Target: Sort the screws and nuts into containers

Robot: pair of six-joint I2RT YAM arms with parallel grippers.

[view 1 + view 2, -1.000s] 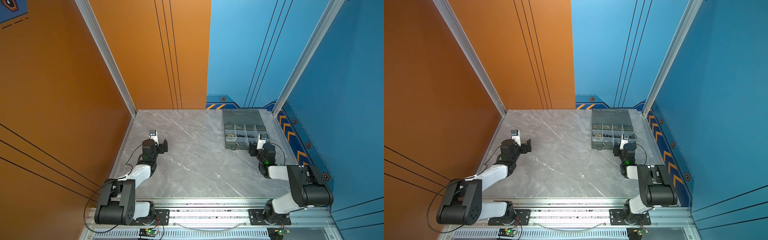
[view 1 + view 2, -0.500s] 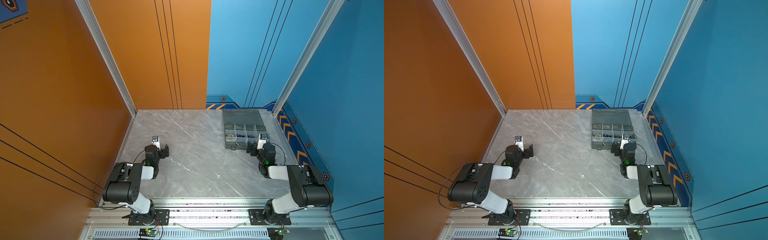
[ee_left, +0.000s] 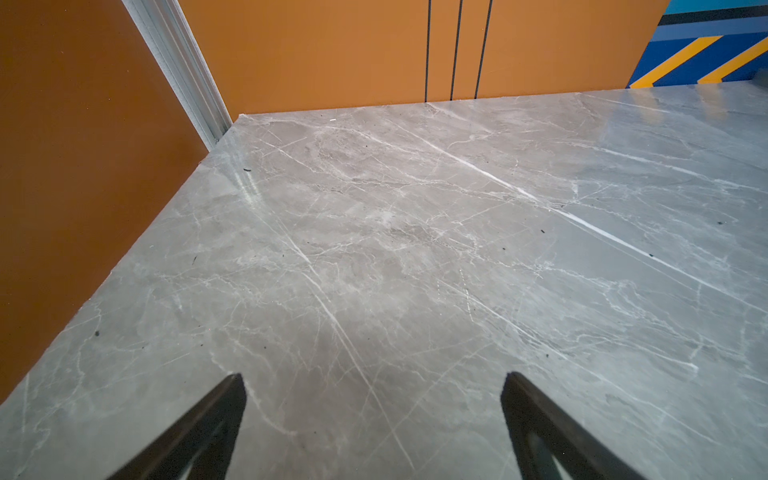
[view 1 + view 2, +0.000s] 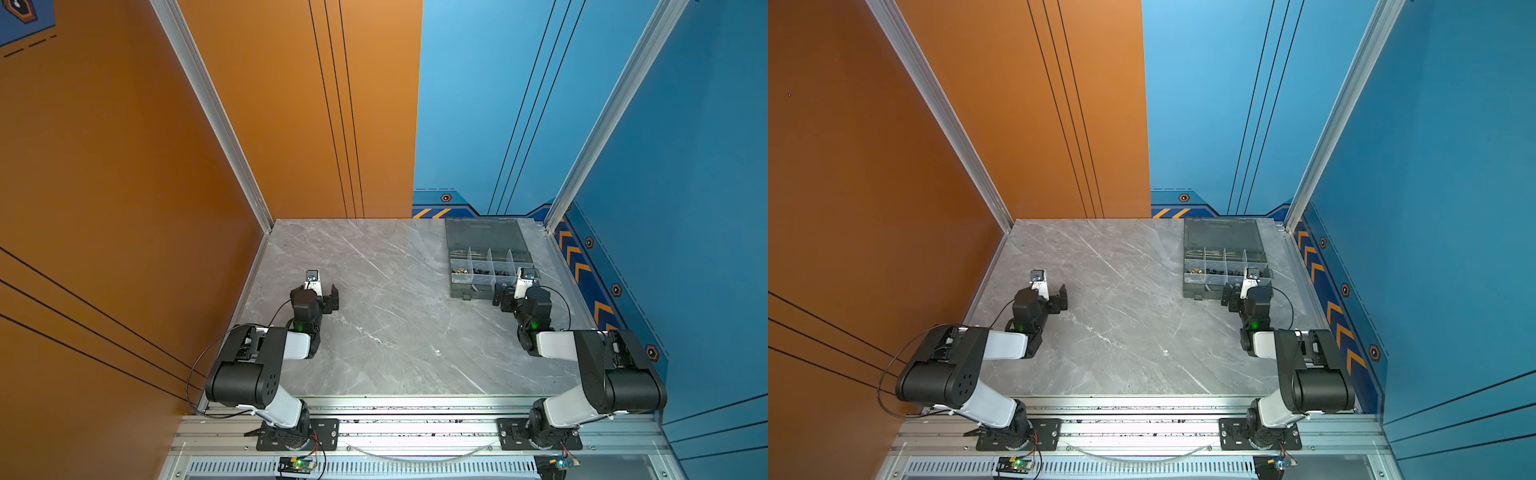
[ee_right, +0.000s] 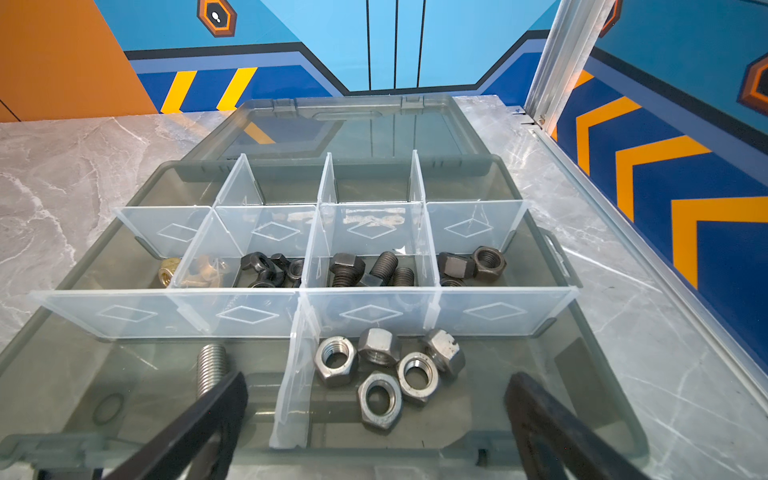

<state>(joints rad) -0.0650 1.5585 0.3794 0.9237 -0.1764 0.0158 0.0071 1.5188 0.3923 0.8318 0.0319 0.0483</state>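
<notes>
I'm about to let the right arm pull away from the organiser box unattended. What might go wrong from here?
1. The right gripper hangs open close over the organiser box; one fingertip is near the silver screw, so a low sideways retreat might clip the leaning clear divider.
2. That divider looks unseated, so the silver nuts might slip into the screw's compartment if the box is jolted.

Smoky-grey organiser box (image 5: pixel 124 365), white-veined grey marble table (image 3: pixel 415 249)
</notes>
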